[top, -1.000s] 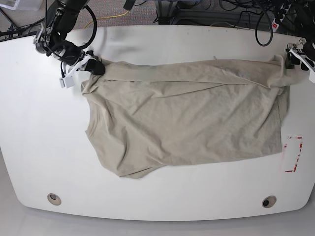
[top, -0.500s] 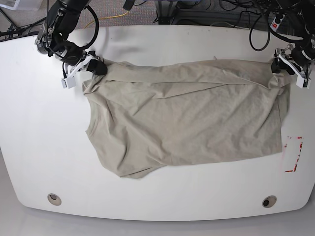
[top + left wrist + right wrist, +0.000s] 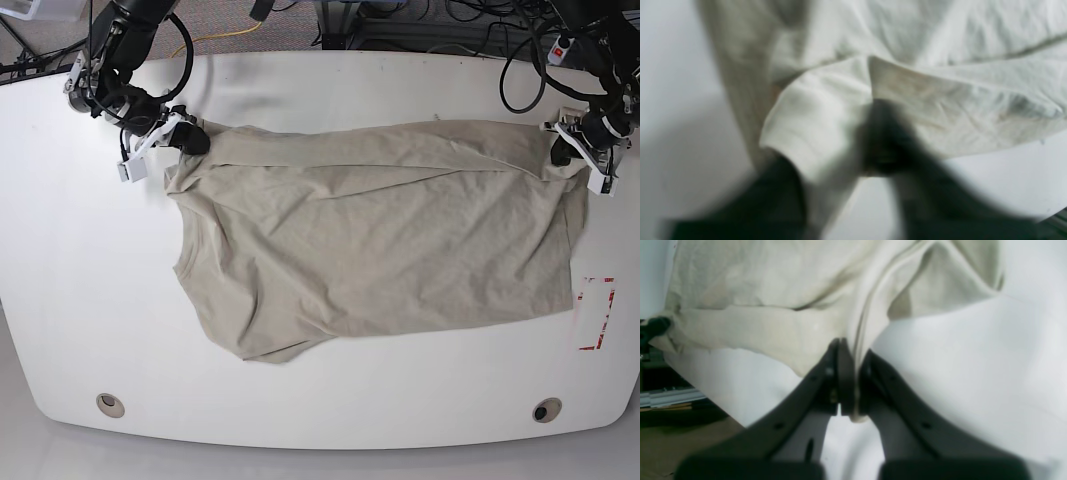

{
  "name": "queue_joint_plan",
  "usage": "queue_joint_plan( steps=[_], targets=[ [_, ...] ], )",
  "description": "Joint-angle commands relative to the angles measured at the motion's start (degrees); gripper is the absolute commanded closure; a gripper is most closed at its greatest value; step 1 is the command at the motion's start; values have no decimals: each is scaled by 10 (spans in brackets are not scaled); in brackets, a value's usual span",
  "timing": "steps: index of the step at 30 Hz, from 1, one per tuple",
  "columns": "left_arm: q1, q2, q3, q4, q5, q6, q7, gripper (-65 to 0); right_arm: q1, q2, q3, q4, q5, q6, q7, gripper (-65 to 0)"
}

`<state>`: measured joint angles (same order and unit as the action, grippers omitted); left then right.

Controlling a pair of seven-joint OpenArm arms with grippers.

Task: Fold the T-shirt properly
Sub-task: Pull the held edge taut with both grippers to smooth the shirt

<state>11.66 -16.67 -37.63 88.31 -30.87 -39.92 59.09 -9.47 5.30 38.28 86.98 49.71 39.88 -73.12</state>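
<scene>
The beige T-shirt [image 3: 380,240] lies spread and wrinkled across the white table [image 3: 320,80], with its far edge folded over in a band. In the base view my right gripper [image 3: 187,139] is shut on the shirt's far left corner. The right wrist view shows its dark fingers [image 3: 843,373] pinching a stitched hem of the T-shirt [image 3: 756,290]. At the shirt's far right corner sits my left gripper [image 3: 566,148]. The left wrist view is blurred, but cloth of the T-shirt [image 3: 940,40] bunches between the dark fingers [image 3: 887,140], so that gripper [image 3: 836,166] is closing on it.
A red and white marker [image 3: 597,313] lies near the table's right edge. Two round holes [image 3: 110,404] [image 3: 546,410] sit by the front edge. Cables and a power strip [image 3: 568,35] run behind the far edge.
My left gripper came in from the right to the shirt's far right corner and is closing on it. The right gripper kept its hold and shifted slightly back.
</scene>
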Motion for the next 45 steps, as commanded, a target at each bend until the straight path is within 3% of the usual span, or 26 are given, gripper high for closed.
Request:
queue_joint_plan(
  steps=[1, 15, 22, 33, 38, 45],
  targets=[
    [1, -3, -5, 11, -5, -1, -4, -1, 1, 9, 4, 16, 12, 1, 10, 0],
    [108, -26, -9, 211, -6, -1, -5, -13, -13, 26, 28, 63, 12, 1, 7, 0],
    [149, -41, -55, 227, -5, -1, -5, -14, -13, 34, 26, 63, 12, 1, 7, 0],
    [169, -50, -51, 224, -4, -1, -2, -18, -11, 35, 24, 62, 11, 1, 7, 0],
    [199, -51, -14, 224, -5, -1, -2, -125, -12, 35, 24, 62, 11, 1, 7, 0],
    [227, -54, -13, 224, -6, -1, -5, -139, -12, 36, 24, 62, 11, 1, 7, 0]
  ],
)
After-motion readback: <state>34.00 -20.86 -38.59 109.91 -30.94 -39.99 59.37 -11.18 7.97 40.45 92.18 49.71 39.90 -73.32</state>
